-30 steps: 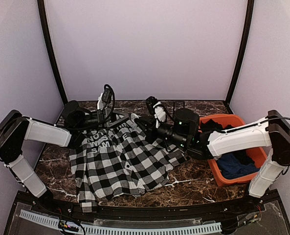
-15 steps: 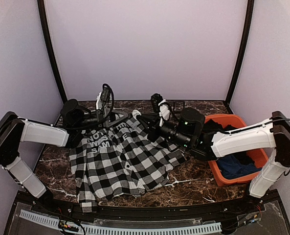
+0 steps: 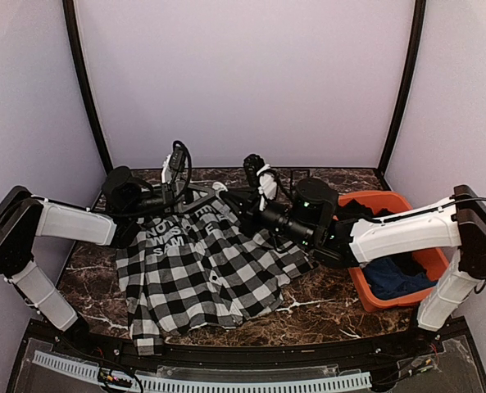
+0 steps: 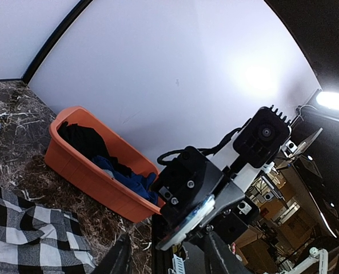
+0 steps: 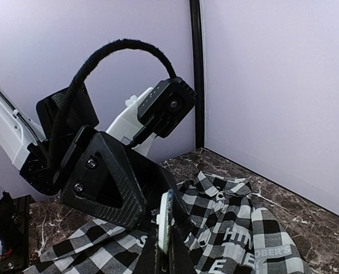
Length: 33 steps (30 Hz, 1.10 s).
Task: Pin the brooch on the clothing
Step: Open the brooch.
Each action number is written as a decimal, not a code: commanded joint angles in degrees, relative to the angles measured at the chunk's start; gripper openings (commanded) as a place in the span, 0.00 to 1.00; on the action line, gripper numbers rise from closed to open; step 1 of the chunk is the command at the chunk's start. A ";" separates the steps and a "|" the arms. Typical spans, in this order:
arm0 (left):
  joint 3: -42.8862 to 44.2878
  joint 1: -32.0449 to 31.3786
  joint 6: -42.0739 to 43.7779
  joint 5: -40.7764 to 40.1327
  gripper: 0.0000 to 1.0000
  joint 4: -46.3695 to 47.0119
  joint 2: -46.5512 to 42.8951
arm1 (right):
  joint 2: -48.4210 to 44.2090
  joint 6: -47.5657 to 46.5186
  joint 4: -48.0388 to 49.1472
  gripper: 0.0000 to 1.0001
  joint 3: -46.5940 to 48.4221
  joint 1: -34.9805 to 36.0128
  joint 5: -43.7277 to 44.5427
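Brooch (image 5: 165,220) is being pinched edge-on in the right gripper's (image 5: 163,254) pressed-together jaws, hovering above the collar end of the shirt (image 3: 202,270), which is lying spread on the table (image 3: 324,304). Since half a second ago that gripper has been edging left toward the left gripper (image 3: 206,191), whose jaws are standing spread. Right of the shirt, an orange bin (image 3: 365,291) is holding dark clothes (image 3: 394,274).

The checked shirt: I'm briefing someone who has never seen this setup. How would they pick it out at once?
On the dark marble table, left of the orange bin, the shirt lies spread out. It alone is black-and-white checked with white lettering; the clothes in the bin are plain dark blue and black.
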 commanded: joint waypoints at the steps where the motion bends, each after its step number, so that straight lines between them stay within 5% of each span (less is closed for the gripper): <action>1: 0.15 0.00 -0.37 1.17 0.42 2.57 -0.05 | 1.51 -1.53 0.13 0.00 1.93 0.89 0.92; 15: -0.01 0.05 -3.70 1.50 0.32 7.16 1.83 | 1.74 -3.90 1.22 0.00 1.27 2.10 2.48; 33: 0.02 0.13 -7.12 1.92 0.36 12.14 3.29 | -0.10 3.98 3.60 0.00 -1.32 -0.48 -0.20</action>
